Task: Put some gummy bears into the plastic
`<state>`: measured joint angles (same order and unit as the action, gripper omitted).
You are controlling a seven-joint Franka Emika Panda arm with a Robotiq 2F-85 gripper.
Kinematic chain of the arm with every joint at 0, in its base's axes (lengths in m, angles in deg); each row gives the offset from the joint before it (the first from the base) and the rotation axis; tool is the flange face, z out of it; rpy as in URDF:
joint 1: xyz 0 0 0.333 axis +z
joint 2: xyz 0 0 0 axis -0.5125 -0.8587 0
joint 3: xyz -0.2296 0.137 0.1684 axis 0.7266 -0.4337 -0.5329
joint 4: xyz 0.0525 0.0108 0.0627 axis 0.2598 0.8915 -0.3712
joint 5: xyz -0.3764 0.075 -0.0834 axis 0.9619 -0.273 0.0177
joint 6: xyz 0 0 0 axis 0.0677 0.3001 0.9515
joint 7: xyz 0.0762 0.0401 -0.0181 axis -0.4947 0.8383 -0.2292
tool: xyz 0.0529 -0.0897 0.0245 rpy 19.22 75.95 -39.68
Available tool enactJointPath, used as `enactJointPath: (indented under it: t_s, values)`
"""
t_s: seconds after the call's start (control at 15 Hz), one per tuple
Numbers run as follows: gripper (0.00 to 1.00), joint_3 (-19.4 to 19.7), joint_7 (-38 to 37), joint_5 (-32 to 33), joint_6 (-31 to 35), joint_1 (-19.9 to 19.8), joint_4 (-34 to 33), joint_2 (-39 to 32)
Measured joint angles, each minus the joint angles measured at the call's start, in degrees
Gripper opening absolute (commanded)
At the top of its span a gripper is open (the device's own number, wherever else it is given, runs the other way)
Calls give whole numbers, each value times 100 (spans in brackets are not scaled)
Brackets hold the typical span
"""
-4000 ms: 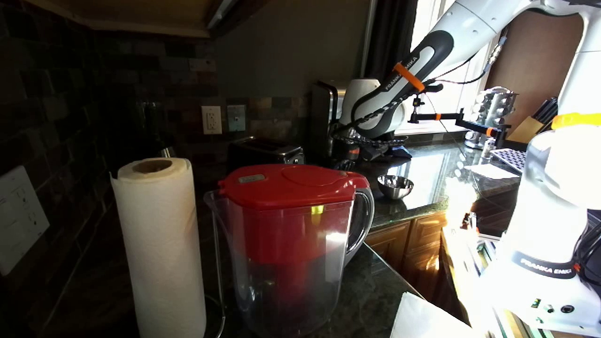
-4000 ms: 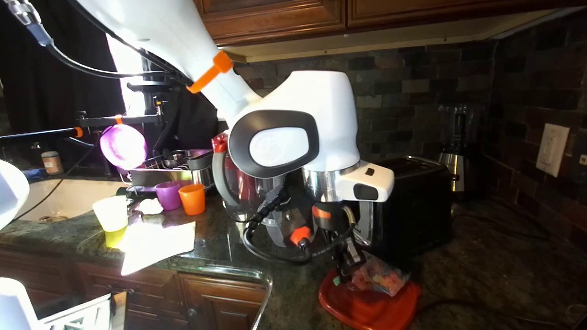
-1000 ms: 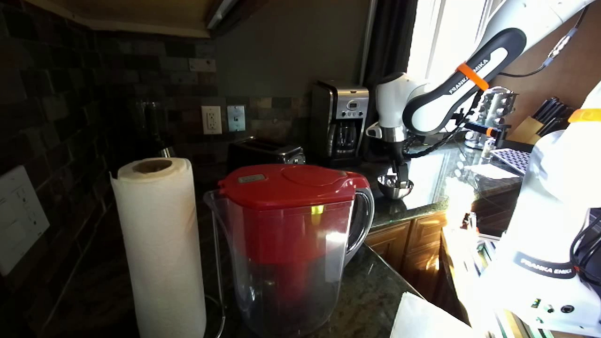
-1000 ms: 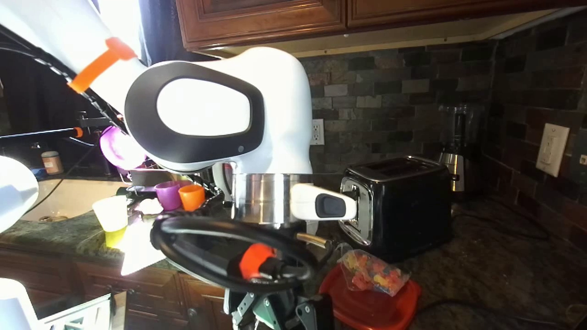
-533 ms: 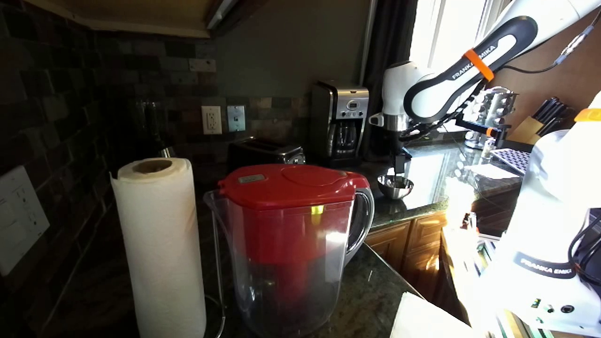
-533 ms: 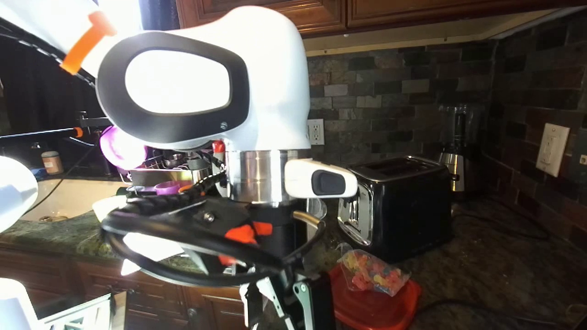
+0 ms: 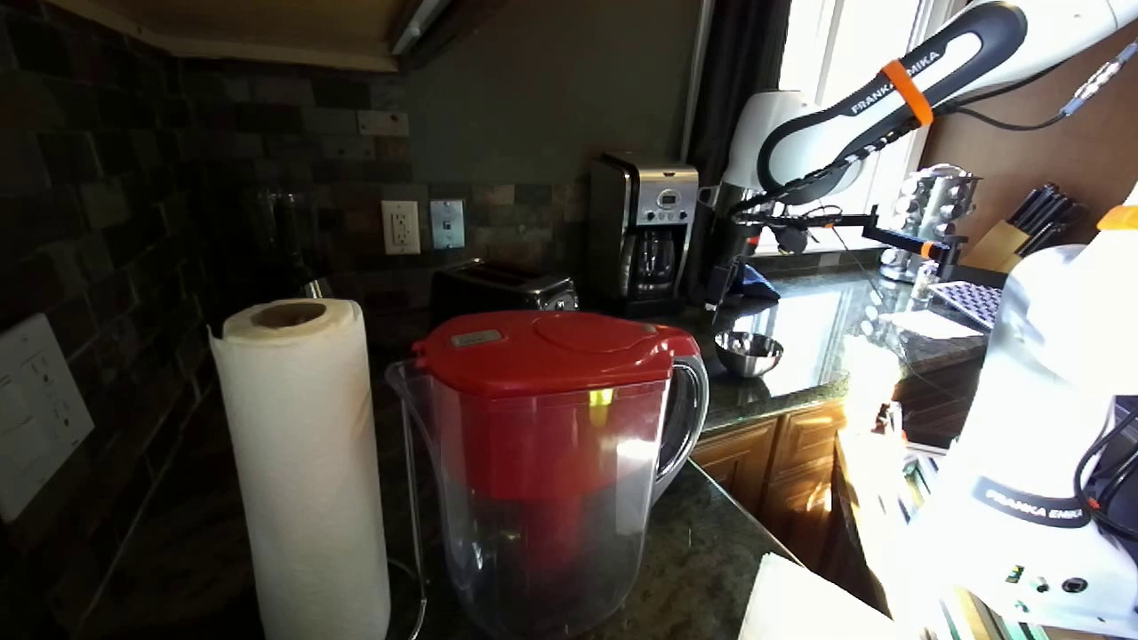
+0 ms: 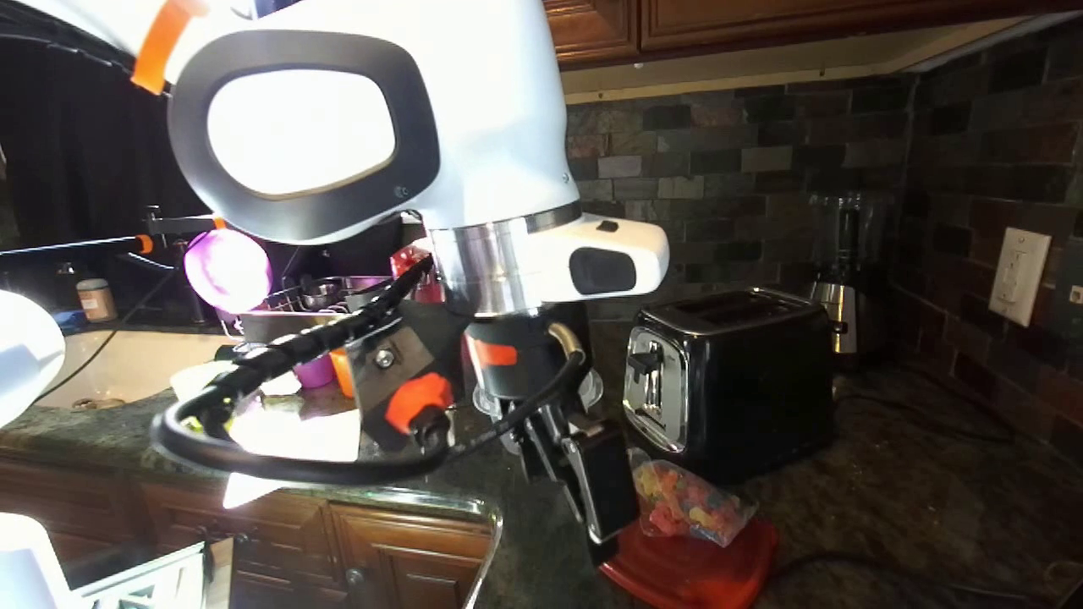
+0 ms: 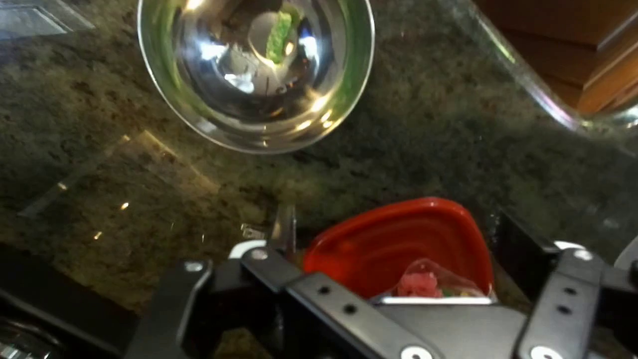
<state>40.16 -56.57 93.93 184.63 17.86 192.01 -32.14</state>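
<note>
Several gummy bears (image 8: 668,499) lie in a clear plastic pack (image 8: 728,524) on a red lid-like dish (image 8: 685,575). A single green gummy (image 9: 279,37) rests at the bottom of a shiny metal bowl (image 9: 264,109), which also shows in an exterior view (image 7: 749,356). My gripper (image 9: 392,222) is open and holds nothing. In the wrist view its fingers stand either side of the red dish, with the pack partly hidden behind the gripper body. From an exterior view, the gripper (image 8: 592,533) hangs tilted just beside the pack, apart from or touching it I cannot tell.
A black toaster (image 8: 728,381) stands right behind the pack. A coffee maker (image 7: 658,231) is near the arm. The counter's rounded edge (image 9: 538,94) runs close to the bowl. Farther off are a red-lidded pitcher (image 7: 551,471) and a paper towel roll (image 7: 307,480).
Four seconds ago the gripper was at the pack, a green bit at its tips. A second ago it was down at the bowl. It has since risen, tilted and swung back toward the pack.
</note>
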Motion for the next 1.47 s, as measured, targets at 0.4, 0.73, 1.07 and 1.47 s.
enactJointPath:
  t_s: [0.4,0.73,1.07,1.47]
  values:
    - [61,-76,-878,-300,1302,64,2,-548]
    - [57,-138,-1150,-511,1817,204,-74,-1136]
    - [59,-183,-1171,-948,1982,448,-362,-1710]
    - [51,-325,-1167,-1527,1984,668,-824,-2302]
